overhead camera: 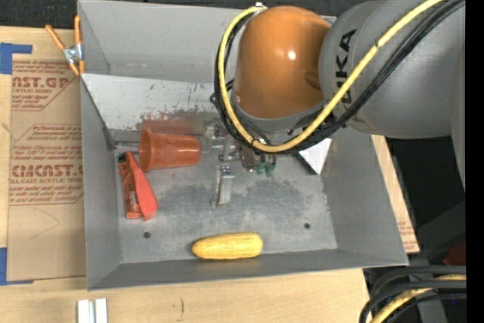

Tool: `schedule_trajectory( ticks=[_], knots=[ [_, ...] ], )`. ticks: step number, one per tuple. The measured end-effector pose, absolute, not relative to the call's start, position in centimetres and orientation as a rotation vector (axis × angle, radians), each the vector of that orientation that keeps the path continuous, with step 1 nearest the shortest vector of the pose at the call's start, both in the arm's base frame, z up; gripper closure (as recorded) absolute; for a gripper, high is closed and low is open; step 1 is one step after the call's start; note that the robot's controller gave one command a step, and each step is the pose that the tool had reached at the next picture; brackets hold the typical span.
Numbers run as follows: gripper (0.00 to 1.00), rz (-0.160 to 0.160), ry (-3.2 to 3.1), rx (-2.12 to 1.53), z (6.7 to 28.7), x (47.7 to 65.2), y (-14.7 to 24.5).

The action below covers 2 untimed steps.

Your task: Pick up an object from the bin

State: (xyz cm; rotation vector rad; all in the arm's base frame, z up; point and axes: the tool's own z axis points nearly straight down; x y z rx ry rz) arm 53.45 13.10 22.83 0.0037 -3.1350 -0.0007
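a grey metal bin [98, 163] is seen from above, its floor mostly bare and scuffed. the arm [408, 64] is reached in from the right, and its rounded orange cover [280, 64] is hung over the far middle of the bin, ringed by yellow and black cables. the gripper [224, 181] is lowered below the cover to the middle of the floor, over a bare patch; nothing is seen held in it, and whether it is open or closed cannot be told.

an orange-red cup [170, 149] is laid on its side just left of the gripper, close but apart from it, its wide mouth turned left. a yellow corn cob [227, 246] is laid lengthwise along the near wall, well apart from the gripper. a red tool [136, 189] is laid by the left wall, near side of the cup, its exact kind not made out. a white piece [316, 155] is partly hidden under the arm at the right.
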Motion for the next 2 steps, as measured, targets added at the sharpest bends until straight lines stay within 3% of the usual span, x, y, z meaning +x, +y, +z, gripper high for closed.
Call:
schedule_trajectory(
  ticks=[1,2],
  knots=[
    [0.00,-0.003,-3.143,0.001,23.3,53.6,13.0],
    [0.00,-0.006,-3.146,-0.007,18.8,51.1,9.1]
  ],
)
